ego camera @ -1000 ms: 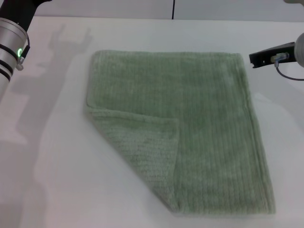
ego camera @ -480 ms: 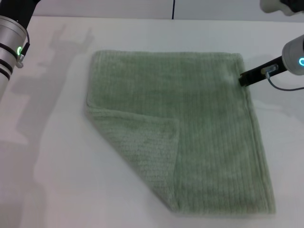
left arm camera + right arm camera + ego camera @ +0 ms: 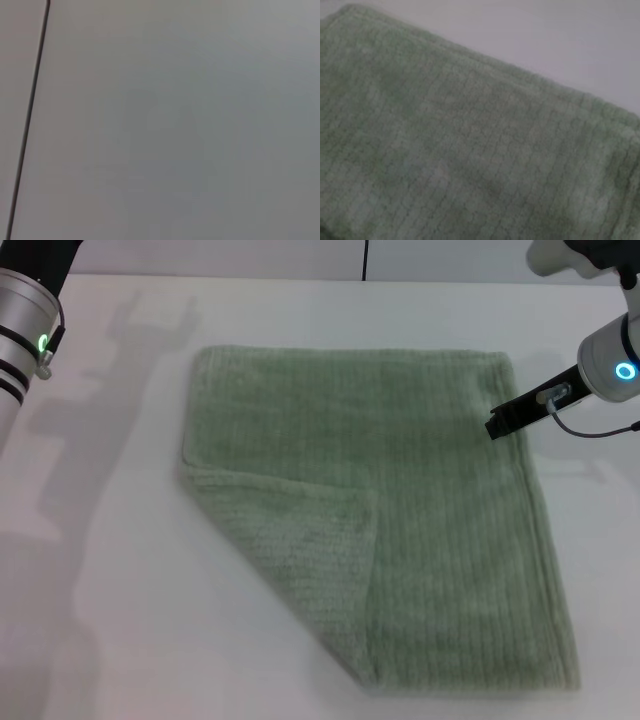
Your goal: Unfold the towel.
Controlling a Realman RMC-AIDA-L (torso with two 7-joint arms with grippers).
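Right hand (image 3: 497,426) low over the towel's (image 3: 400,500) far right edge.

Large pale sage-green ribbed terry towel (image 3: 400,510) lies flat on the white table (image 3: 120,590), near centre, its near-left corner folded over onto itself. Right gripper (image 3: 497,426) sits over the towel's far-right edge, arm reaching in from the right. Left arm (image 3: 25,330) at the far-left corner, well apart from the towel.
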